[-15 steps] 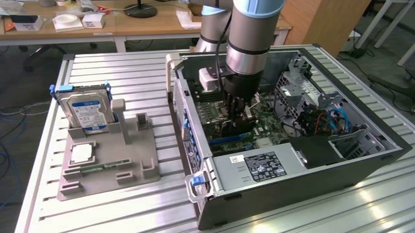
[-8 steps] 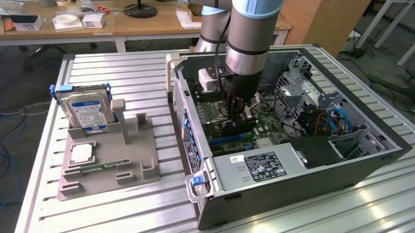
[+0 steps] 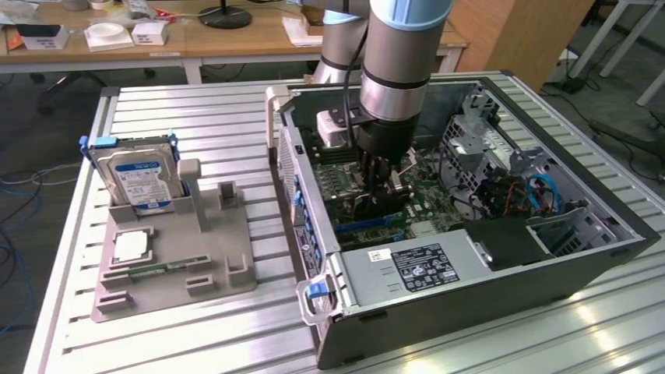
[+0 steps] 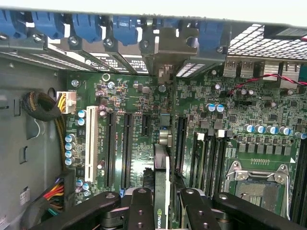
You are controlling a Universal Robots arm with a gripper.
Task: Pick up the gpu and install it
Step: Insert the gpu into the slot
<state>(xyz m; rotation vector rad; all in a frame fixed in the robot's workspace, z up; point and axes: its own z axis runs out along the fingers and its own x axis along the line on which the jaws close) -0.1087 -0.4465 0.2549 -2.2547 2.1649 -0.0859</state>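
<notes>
Pincer (image 4: 160,201) clamped edge-on gpu (image 4: 161,167), held upright over motherboard (image 4: 129,143) slots. Card looked light, stiff, fragile; you gripped flat faces near upper edge.

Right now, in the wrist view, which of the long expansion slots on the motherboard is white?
The white slot, the one nearest the cable bundle by the case wall. The other long slots beside it are black.
</notes>
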